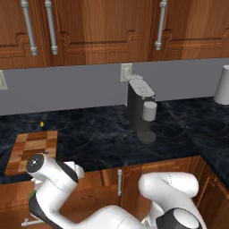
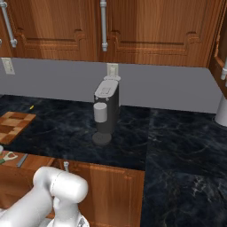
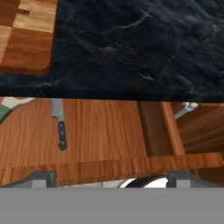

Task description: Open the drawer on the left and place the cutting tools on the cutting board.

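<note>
drawer (image 3: 100, 131) pulled out | knife (image 3: 60, 124) inside, floor right of it bare

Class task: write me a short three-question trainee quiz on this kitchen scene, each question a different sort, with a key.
1. True or false: the drawer is open.
2. Where does the knife lie? A in the drawer, B on the cutting board, C on the counter.
3. Fill in: the gripper stands ____ above the drawer.

Key: 1 true; 2 A; 3 open, holding nothing.
</note>
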Robot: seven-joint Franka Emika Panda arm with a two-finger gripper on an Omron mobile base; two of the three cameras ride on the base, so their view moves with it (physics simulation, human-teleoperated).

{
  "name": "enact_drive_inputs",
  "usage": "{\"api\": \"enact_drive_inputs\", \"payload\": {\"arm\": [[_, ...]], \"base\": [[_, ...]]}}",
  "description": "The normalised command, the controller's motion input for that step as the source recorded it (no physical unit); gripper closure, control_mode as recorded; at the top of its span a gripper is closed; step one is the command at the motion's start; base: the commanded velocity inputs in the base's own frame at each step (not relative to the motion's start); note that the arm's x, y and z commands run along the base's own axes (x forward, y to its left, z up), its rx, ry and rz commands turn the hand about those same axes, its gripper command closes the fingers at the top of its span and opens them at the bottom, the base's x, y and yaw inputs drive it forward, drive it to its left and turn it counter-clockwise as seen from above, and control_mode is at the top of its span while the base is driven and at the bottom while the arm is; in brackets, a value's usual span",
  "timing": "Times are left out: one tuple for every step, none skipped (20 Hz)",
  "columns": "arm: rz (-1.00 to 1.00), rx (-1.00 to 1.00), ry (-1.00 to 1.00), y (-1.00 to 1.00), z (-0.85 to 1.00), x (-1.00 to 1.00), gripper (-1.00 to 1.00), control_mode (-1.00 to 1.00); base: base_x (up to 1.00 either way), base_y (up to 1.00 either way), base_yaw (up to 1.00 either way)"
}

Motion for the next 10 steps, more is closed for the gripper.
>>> {"api": "enact_drive_inputs", "payload": {"arm": [[0.05,0.15,0.15,0.00,-0.43,0.37,-1.00,-1.00],[0.05,0.14,0.14,0.00,-0.41,0.39,-1.00,-1.00],[0.06,0.14,0.14,0.00,-0.40,0.41,-1.00,-1.00],[0.05,0.13,0.15,0.00,-0.39,0.41,-1.00,-1.00],[0.05,0.13,0.15,0.00,-0.39,0.38,-1.00,-1.00],[0.06,0.12,0.14,0.00,-0.41,0.33,-1.00,-1.00],[0.07,0.12,0.13,0.00,-0.39,0.29,-1.00,-1.00],[0.07,0.12,0.12,0.00,-0.38,0.24,-1.00,-1.00],[0.07,0.12,0.11,0.00,-0.40,0.19,-1.00,-1.00],[0.07,0.11,0.11,0.00,-0.40,0.16,-1.00,-1.00]], "base": [[0.00,0.00,0.00],[0.00,0.00,0.00],[0.00,0.00,0.00],[0.00,0.00,0.00],[0.00,0.00,0.00],[0.00,0.00,0.00],[0.00,0.00,0.00],[0.00,0.00,0.00],[0.00,0.00,0.00],[0.00,0.00,0.00]]}}
